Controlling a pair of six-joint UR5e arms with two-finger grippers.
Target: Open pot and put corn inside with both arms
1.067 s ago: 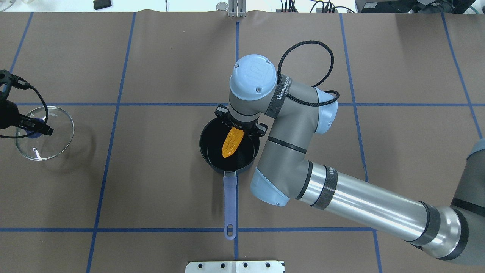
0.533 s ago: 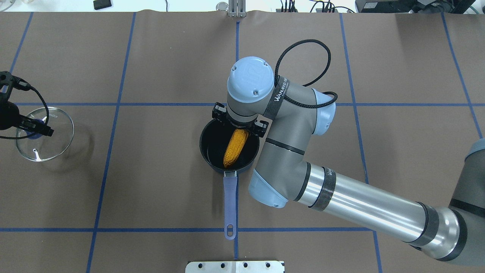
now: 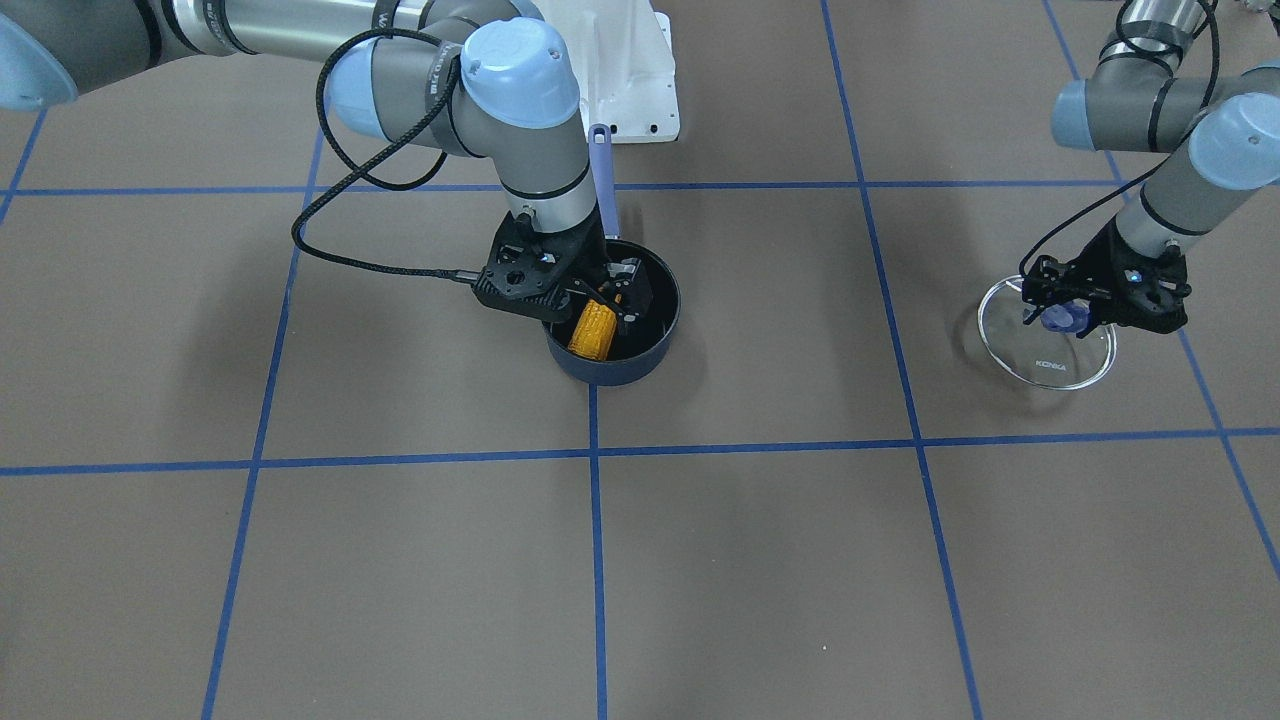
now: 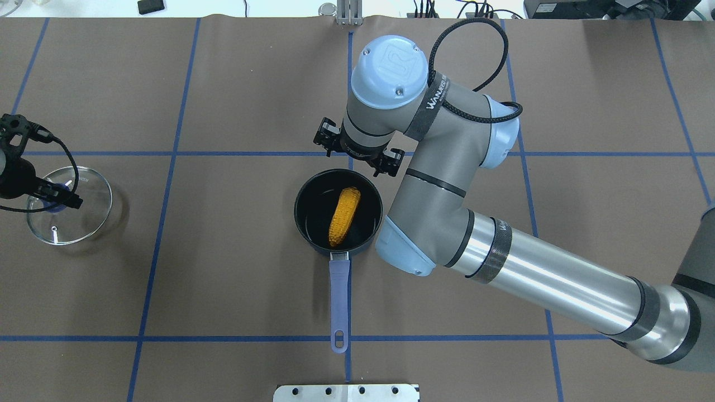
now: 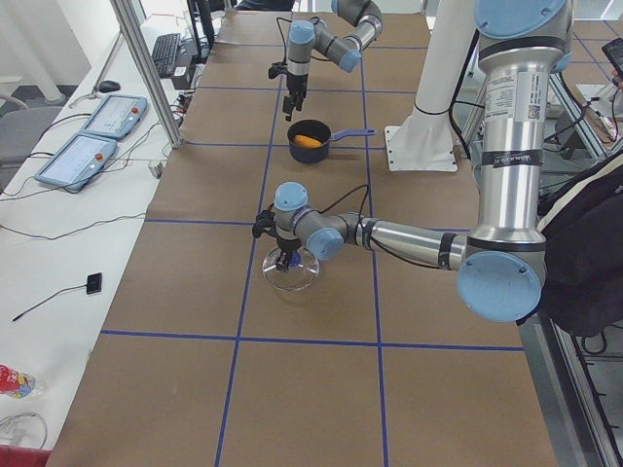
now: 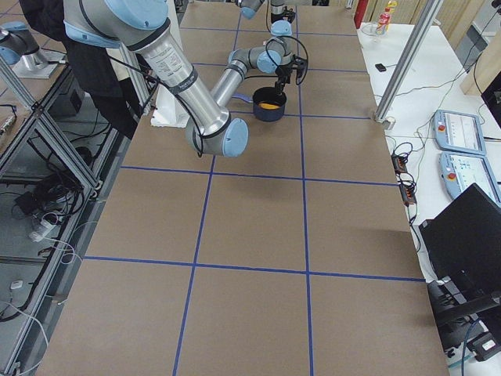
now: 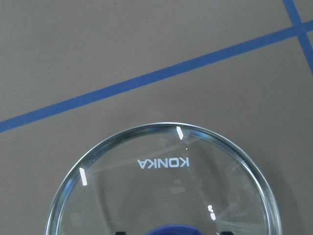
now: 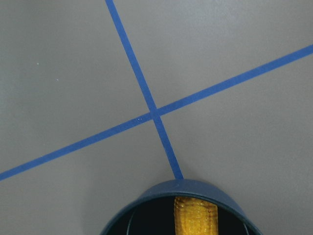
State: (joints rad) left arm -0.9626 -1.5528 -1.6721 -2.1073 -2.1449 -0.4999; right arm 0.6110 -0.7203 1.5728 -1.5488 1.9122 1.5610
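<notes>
The navy pot (image 4: 306, 192) stands uncovered at the table's middle, its purple-blue handle (image 4: 339, 296) pointing toward the robot. The corn (image 4: 343, 216) lies inside it; it also shows in the front view (image 3: 592, 332) and the right wrist view (image 8: 195, 215). My right gripper (image 3: 607, 290) is open and empty, just over the pot's far rim; in the overhead view its fingers show on both sides of the wrist. The glass lid (image 4: 84, 220) is at the far left. My left gripper (image 3: 1065, 318) is shut on the lid's blue knob (image 7: 176, 229). The lid is held clear of the table.
The table is brown with blue tape lines (image 4: 167, 153). A white mounting plate (image 4: 346, 392) lies at the near edge behind the pot handle. My right arm's forearm (image 4: 547, 285) reaches across the right half. Cables and boxes line the far edge.
My right gripper has let go of the corn and drawn up and back beyond the pot's far rim. The corn now lies flat in the pot. The left gripper and lid shifted slightly nearer.
</notes>
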